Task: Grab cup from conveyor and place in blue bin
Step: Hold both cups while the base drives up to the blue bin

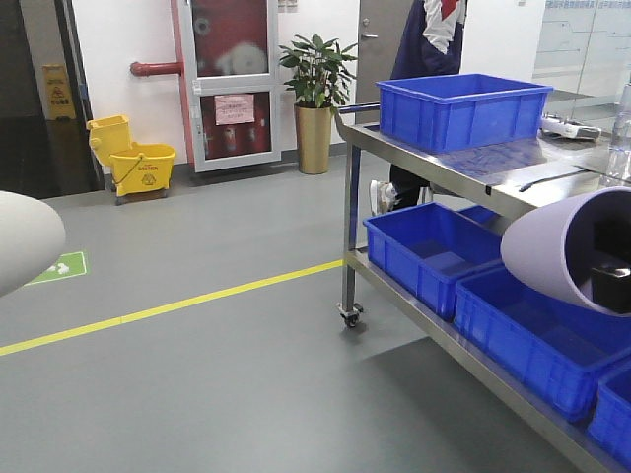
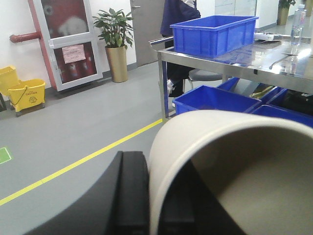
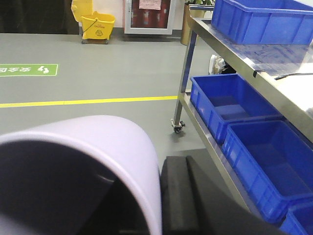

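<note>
My left gripper (image 2: 155,203) is shut on the wall of a cream cup (image 2: 234,161), with one black finger (image 2: 132,196) outside and the other inside. The cup's side shows at the front view's left edge (image 1: 20,236). My right gripper (image 3: 159,203) is shut on the wall of a lavender cup (image 3: 98,147), whose open mouth shows in the front view (image 1: 557,246). A blue bin (image 1: 463,108) stands on top of a steel cart. Several more blue bins (image 3: 230,105) fill its lower shelf, below and to the left of the lavender cup. The conveyor is out of view.
The steel cart (image 1: 444,158) on castors stands at the right, and a person (image 1: 424,49) stands behind it. A yellow floor line (image 1: 177,307) crosses the grey floor. A yellow mop bucket (image 1: 138,163) and a potted plant (image 1: 315,99) stand by the far wall.
</note>
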Robot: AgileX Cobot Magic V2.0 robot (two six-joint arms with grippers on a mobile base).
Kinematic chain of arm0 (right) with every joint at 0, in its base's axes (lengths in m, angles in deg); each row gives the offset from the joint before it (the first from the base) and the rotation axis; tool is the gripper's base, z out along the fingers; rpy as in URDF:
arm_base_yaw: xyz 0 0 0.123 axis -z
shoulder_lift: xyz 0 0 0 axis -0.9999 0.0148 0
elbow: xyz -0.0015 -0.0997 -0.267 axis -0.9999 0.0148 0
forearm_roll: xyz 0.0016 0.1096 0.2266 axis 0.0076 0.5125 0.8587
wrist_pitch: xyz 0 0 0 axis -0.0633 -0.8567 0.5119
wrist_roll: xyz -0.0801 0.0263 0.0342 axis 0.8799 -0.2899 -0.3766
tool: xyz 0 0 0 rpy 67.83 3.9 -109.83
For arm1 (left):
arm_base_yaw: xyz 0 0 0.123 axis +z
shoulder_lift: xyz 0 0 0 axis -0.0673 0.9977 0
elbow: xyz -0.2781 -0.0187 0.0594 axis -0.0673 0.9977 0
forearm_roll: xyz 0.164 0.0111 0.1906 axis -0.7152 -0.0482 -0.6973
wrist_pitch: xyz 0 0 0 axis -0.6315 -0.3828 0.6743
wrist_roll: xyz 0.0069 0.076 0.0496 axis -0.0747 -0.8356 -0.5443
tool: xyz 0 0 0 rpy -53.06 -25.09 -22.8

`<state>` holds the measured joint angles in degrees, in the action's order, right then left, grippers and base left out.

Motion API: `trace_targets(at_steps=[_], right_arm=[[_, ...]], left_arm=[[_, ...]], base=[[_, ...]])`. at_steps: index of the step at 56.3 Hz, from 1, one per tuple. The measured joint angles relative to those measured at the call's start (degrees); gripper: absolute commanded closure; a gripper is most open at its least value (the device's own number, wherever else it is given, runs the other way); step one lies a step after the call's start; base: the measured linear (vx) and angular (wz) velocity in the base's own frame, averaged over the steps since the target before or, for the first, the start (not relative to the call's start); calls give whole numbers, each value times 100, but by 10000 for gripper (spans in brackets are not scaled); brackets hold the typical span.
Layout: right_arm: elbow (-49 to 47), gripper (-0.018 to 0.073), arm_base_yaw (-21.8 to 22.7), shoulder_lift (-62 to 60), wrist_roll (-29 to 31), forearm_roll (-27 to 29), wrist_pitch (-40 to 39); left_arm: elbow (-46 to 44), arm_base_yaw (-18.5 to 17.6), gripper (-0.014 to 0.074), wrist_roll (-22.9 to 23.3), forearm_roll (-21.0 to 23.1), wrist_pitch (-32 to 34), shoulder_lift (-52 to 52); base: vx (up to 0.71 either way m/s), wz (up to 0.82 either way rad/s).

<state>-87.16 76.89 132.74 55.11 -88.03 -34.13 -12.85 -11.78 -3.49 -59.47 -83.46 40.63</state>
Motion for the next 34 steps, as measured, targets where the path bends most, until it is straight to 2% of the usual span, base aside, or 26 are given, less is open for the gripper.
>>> trace_targets(at_steps=[34], right_arm=[[0, 568, 0, 0, 0, 0, 7]], left_arm=[[0, 0, 603, 0, 0, 0, 0]], base=[[34, 13]])
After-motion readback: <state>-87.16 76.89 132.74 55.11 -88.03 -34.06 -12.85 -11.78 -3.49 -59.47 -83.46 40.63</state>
